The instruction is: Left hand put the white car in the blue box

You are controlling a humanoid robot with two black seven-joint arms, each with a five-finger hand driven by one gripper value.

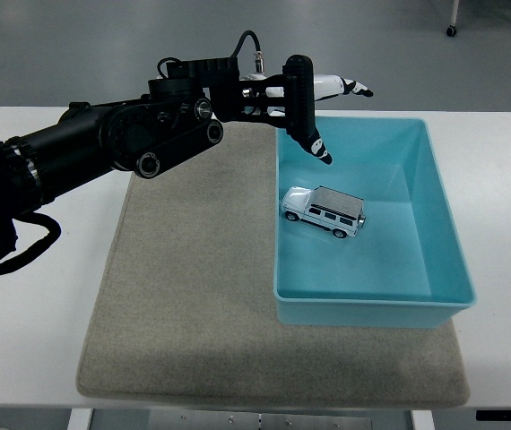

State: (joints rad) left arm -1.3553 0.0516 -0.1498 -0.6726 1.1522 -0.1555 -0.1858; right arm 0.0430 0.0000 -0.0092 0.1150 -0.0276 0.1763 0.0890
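Task essentially complete; white car [323, 210] sits upright on floor of blue box [435, 215], untouched; left hand [305, 98] above box's far-left corner, fingers spread, empty; only arm retreat left.

A white table [40, 340] fills most of the view, its near edge along the bottom. A grey felt mat [193, 305] lies on its middle, reaching from near the far edge almost to the near edge. Beyond the far edge, two small square plates [166, 82] sit in the grey floor [76, 45].
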